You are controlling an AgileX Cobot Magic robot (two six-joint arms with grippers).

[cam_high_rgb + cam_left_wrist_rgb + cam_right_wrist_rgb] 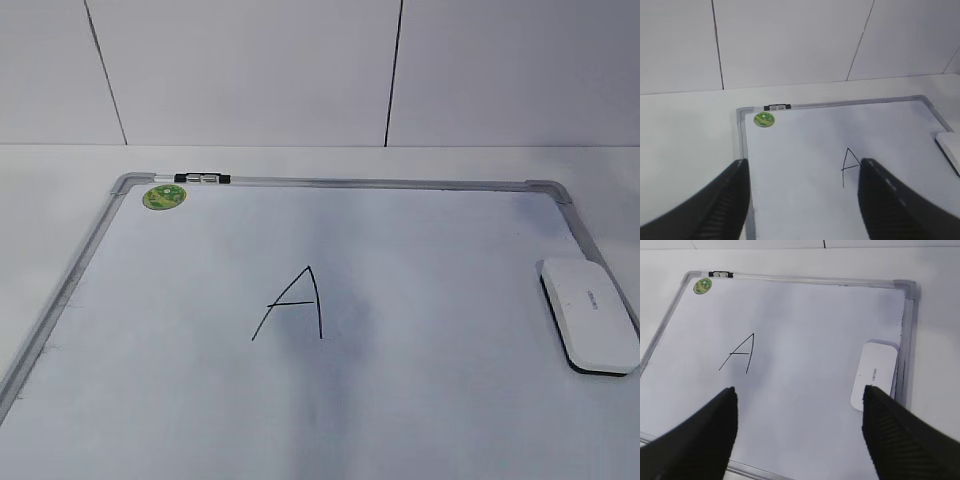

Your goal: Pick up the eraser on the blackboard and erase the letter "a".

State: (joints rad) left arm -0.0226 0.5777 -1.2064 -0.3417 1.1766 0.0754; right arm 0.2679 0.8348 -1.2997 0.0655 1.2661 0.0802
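Eraser (pixel 949 150) cropped at left-wrist frame edge

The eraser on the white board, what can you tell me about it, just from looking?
The eraser is a flat white block with rounded corners, plastic by its look, with a thin black layer underneath and small grey lettering on top. It lies flat on the blackboard, close beside the right side of the frame, well to the right of the drawn letter. Nothing grips or touches it; only the board bears it. In the right wrist view it shows just beyond the tip of that arm's right finger.
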